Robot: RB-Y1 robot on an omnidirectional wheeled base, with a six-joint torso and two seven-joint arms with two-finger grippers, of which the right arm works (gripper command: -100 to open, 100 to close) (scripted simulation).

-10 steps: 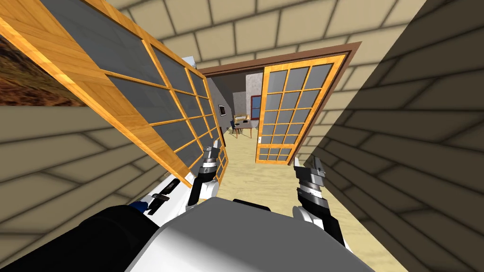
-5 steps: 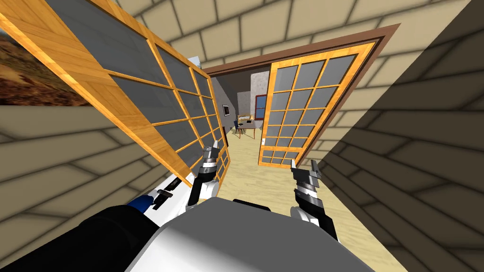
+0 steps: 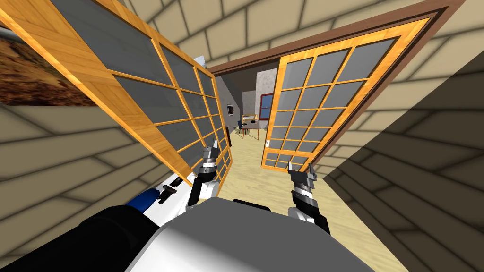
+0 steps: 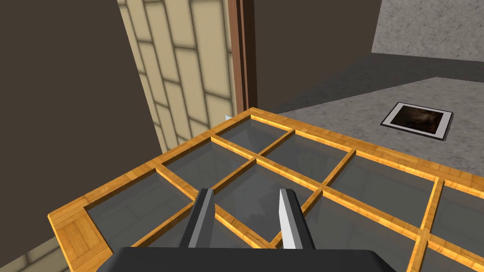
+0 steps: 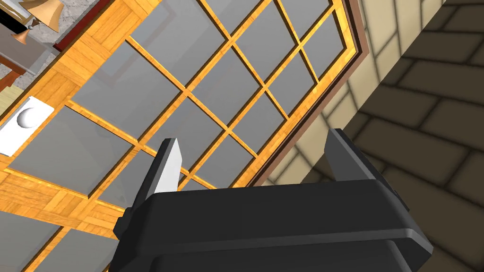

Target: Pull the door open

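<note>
Left gripper narrowly apart, empty, beside the open left door leaf
Right gripper wide apart, empty; right door leaf beyond it

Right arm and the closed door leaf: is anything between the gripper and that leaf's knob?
Nothing visible does. The right gripper is open and apart from the closed door leaf, with bare floor below the gap. The knob lies off to one side of where the gripper points.
</note>
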